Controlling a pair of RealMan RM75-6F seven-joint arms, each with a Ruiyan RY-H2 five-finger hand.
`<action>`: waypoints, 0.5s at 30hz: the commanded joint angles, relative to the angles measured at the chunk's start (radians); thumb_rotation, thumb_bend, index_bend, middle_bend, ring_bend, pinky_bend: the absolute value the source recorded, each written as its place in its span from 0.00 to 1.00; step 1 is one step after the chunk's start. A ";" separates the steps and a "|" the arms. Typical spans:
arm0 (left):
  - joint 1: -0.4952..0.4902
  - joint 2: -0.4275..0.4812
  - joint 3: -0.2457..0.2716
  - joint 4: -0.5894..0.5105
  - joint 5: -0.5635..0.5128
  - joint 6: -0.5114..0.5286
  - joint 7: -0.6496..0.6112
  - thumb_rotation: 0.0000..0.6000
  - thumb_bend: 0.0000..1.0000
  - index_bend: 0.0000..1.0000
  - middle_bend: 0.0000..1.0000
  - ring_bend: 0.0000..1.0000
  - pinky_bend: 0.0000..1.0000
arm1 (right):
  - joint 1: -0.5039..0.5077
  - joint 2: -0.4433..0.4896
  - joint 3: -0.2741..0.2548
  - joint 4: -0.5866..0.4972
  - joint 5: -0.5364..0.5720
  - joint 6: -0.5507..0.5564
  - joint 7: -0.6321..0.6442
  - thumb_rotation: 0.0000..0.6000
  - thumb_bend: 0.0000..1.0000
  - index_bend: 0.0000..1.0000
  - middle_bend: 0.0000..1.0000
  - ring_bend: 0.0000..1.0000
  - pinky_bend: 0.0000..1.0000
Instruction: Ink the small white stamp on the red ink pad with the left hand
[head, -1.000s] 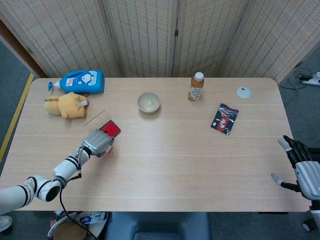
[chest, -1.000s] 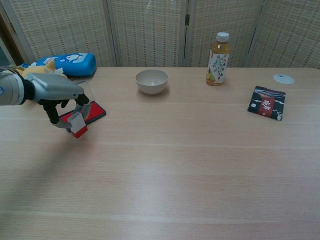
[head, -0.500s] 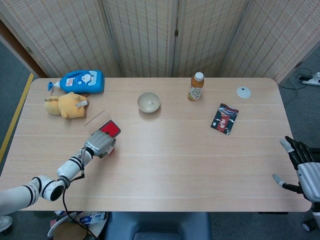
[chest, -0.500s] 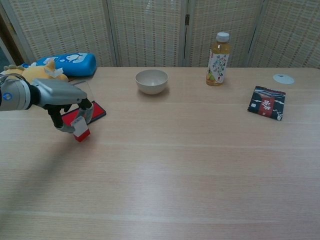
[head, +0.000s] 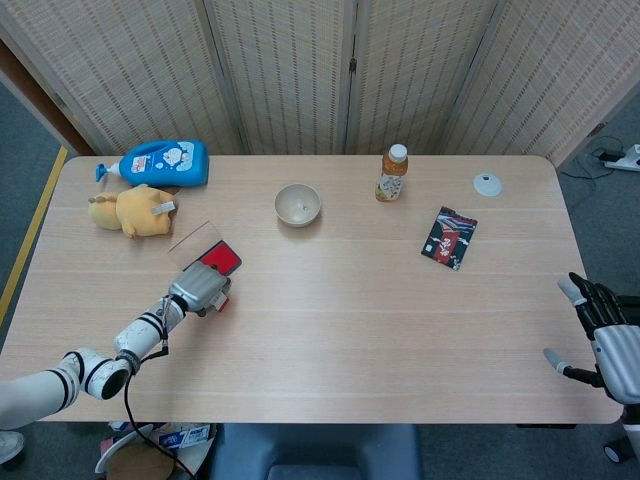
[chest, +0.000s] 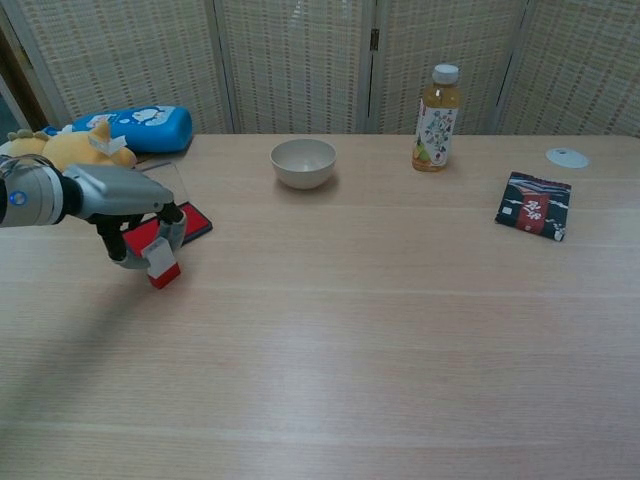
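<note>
While your left hand (chest: 140, 215) pinches the small white red-based stamp (chest: 161, 263) low over the table (chest: 380, 320), the flat red ink pad (chest: 160, 228) lies just behind it.

Matt pale wooden table (chest: 400, 320); glossy blue plastic bottle (chest: 140, 127); soft plush toy (head: 130, 211); smooth metallic left hand (chest: 135, 205).

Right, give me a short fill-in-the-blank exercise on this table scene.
1. The left hand holds the small ____.
2. The ink pad beside that hand is ____ in colour.
3. The bowl stands between the blue bottle and the ____ bottle.
4. The right hand holds ____.

Missing words: stamp; red; drink; nothing
</note>
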 joint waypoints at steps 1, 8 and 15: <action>0.002 -0.005 -0.001 0.011 0.009 -0.007 -0.010 1.00 0.33 0.53 0.45 0.28 0.42 | 0.000 -0.001 0.001 0.000 0.001 0.000 -0.001 1.00 0.21 0.00 0.00 0.00 0.00; 0.003 -0.012 -0.002 0.032 0.015 -0.026 -0.019 1.00 0.33 0.49 0.42 0.28 0.42 | 0.001 -0.001 0.002 0.000 0.005 -0.001 -0.003 1.00 0.21 0.00 0.00 0.00 0.00; -0.004 0.006 -0.004 0.007 -0.021 -0.048 0.017 1.00 0.33 0.36 0.30 0.26 0.42 | 0.000 -0.001 0.001 -0.001 0.003 0.004 -0.003 1.00 0.21 0.00 0.00 0.00 0.00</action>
